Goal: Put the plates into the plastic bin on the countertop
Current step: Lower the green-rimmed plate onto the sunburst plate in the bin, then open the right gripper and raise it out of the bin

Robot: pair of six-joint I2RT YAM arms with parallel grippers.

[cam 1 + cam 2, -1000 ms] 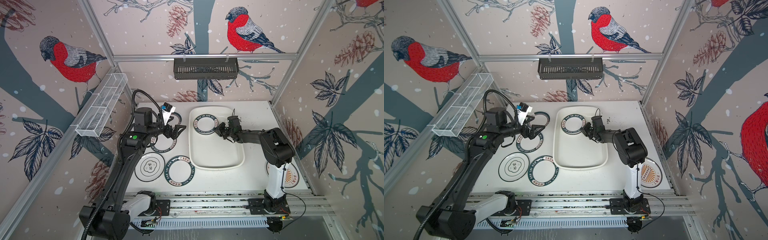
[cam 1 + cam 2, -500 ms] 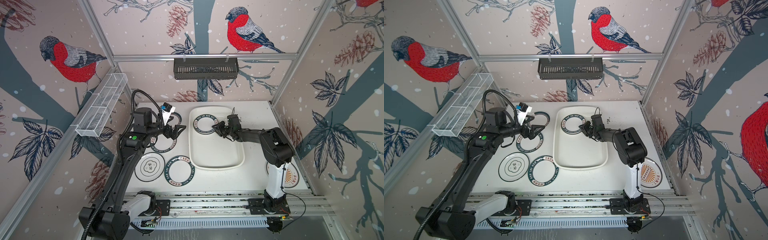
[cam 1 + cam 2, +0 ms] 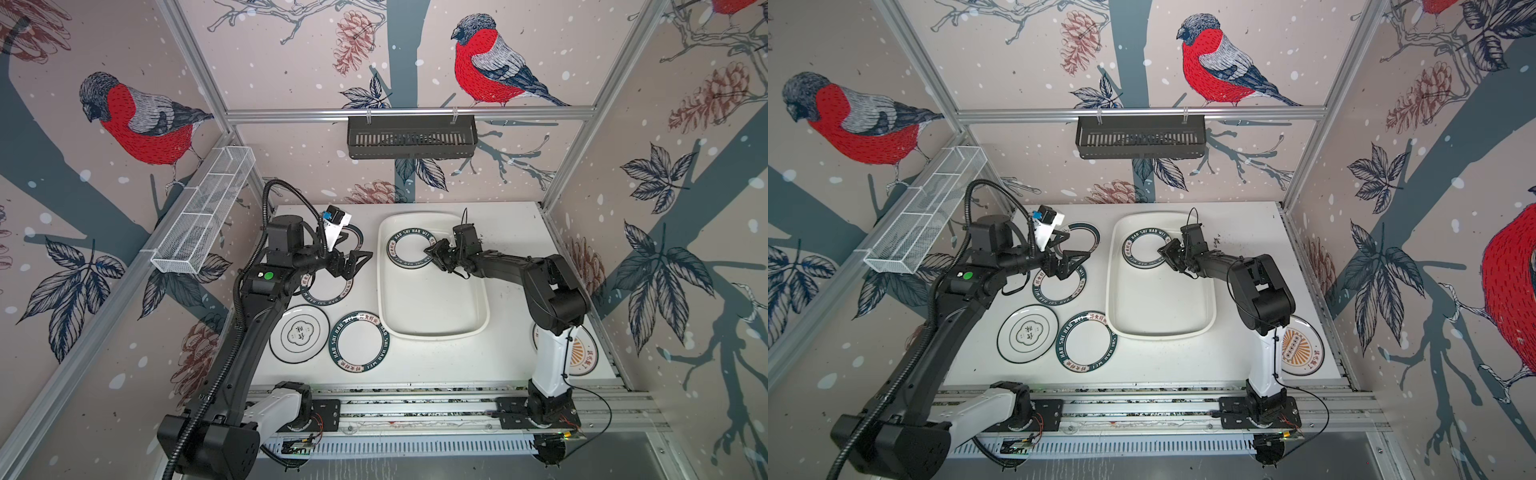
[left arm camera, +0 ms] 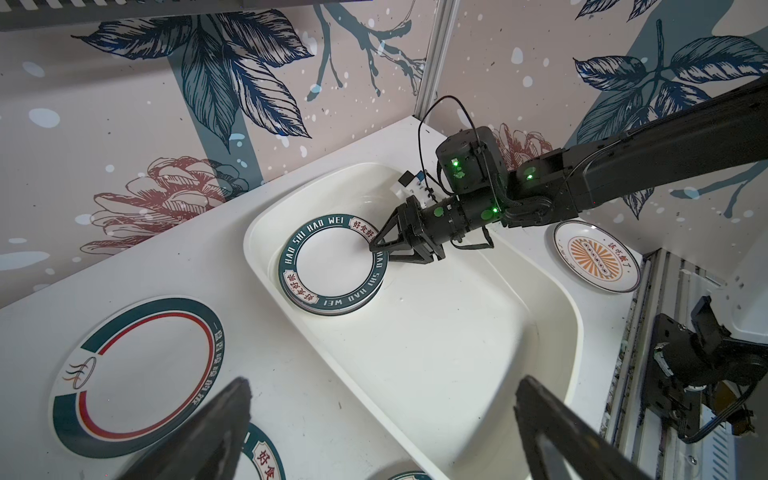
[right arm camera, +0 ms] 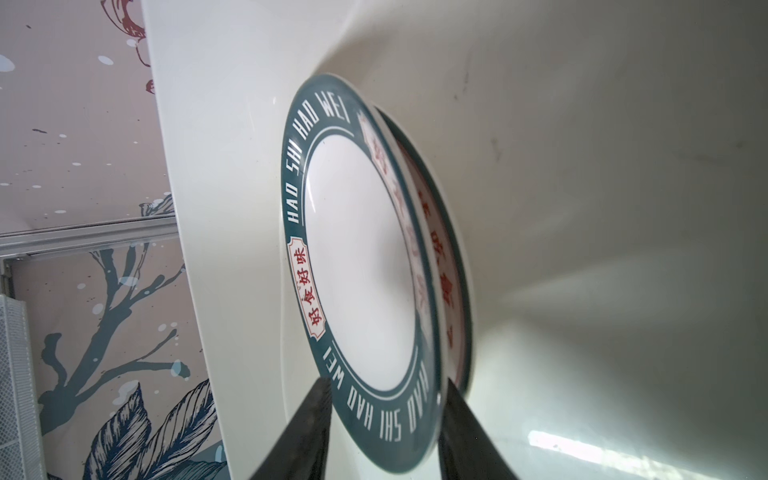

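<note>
While right claw (image 5: 387,384) straddles top plate (image 5: 357,257) | lower plate (image 5: 451,270) mostly hidden

Inside the plastic bin (image 3: 432,299), the lower plate (image 5: 451,266) is mostly covered. Beside the bin, the right arm (image 3: 550,365) hides part of the sunburst plate (image 3: 584,353).

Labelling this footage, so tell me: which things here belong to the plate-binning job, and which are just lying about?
Job: plastic bin; stacked plates in it; three green-rimmed plates, black-rimmed plate and orange sunburst plate on the countertop.
Lying about: black slotted rack; white wire-mesh basket.
</note>
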